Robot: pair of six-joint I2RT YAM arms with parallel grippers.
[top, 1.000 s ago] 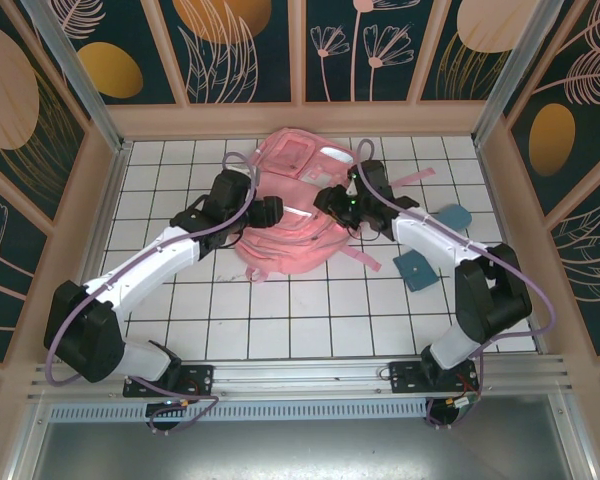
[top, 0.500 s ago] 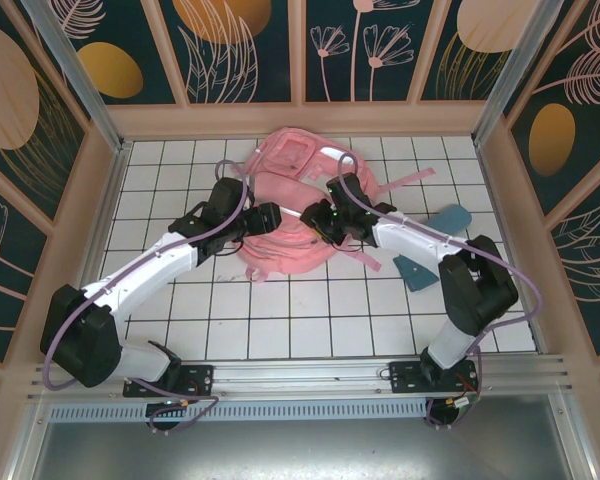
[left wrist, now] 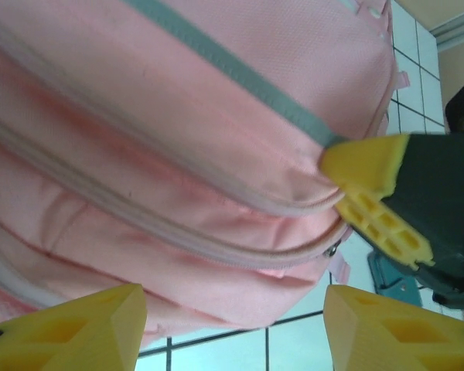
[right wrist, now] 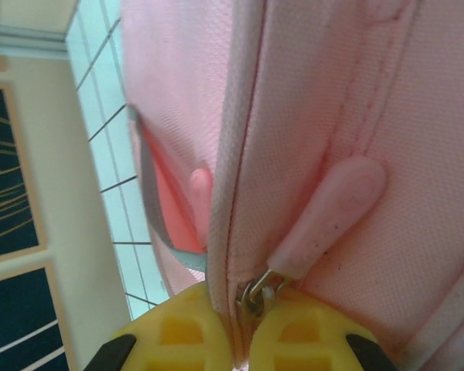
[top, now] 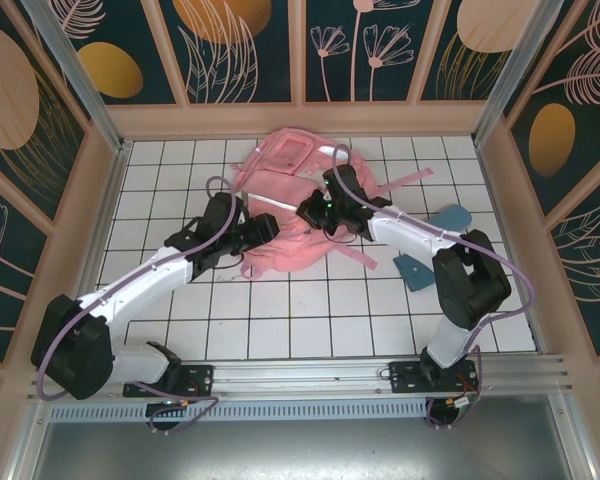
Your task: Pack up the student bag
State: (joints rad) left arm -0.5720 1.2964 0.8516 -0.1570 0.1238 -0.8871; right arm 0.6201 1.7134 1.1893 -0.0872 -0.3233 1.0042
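**Got the zip seam pinched, not loving my odds**

The student bag lies flat toward 12 o'clock on the table. My right gripper is clamped tight on its zip seam, right under the slider ring. The pink zipper pull lies loose at about 1 o'clock from my fingers. My left gripper stands wide at the bag's 7 o'clock edge, holding nothing.

My worry is that I seem to have fabric, not the pull. A tug could just drag the whole bag or bunch cloth into the teeth. With the left pinning nothing, I reckon it'd slide.

Labels: no brand or writing I can read anywhere on it.
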